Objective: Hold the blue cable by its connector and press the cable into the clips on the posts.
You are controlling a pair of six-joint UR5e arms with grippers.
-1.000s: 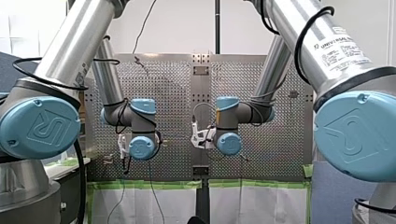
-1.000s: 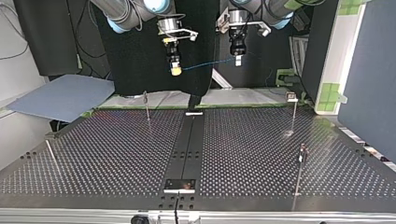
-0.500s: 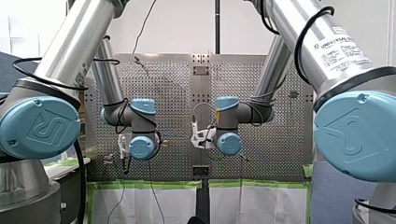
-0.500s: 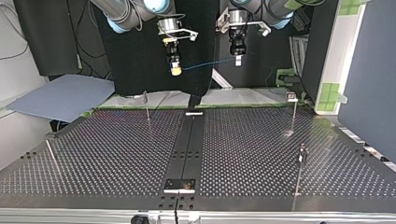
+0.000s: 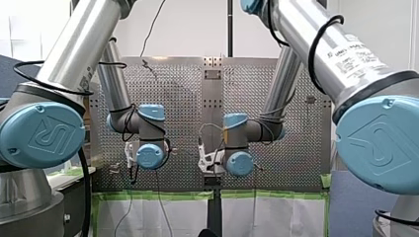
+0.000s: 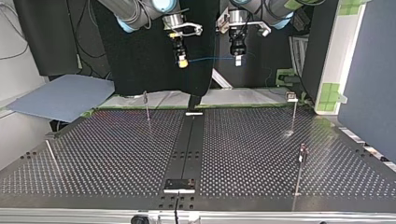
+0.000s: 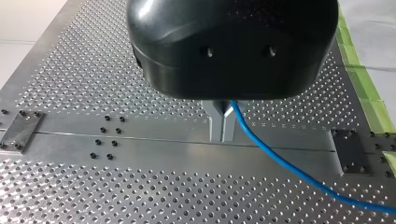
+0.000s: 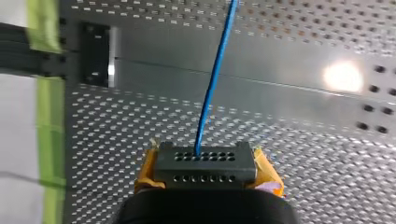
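Note:
In the top view both grippers hang high above the far edge of the perforated table [image 6: 116, 154]. My right gripper [image 6: 183, 61], with yellow pads, is shut on the dark connector [image 8: 205, 168], which sits between its pads in the right wrist view. The blue cable [image 8: 215, 79] runs straight out of the connector. It spans nearly level [image 6: 210, 59] across to my left gripper [image 6: 237, 59]. In the left wrist view my left gripper [image 7: 223, 123] has its metal fingers shut on the cable [image 7: 280, 163]. Thin posts [image 6: 147, 106] [image 6: 293, 114] [image 6: 300, 168] stand on the table below, apart from the cable.
A black rail [image 6: 187, 149] runs down the table's middle in the top view. A slanted rod [image 6: 52, 156] leans at the top view's left. A blue-grey board [image 6: 60, 95] lies beyond the table's corner there. Green tape [image 8: 44, 116] edges the table under my right gripper.
My right gripper has moved with the connector toward the top view's right and lower, closer to my left gripper. The cable span is shorter and more level. My left arm has stayed still.

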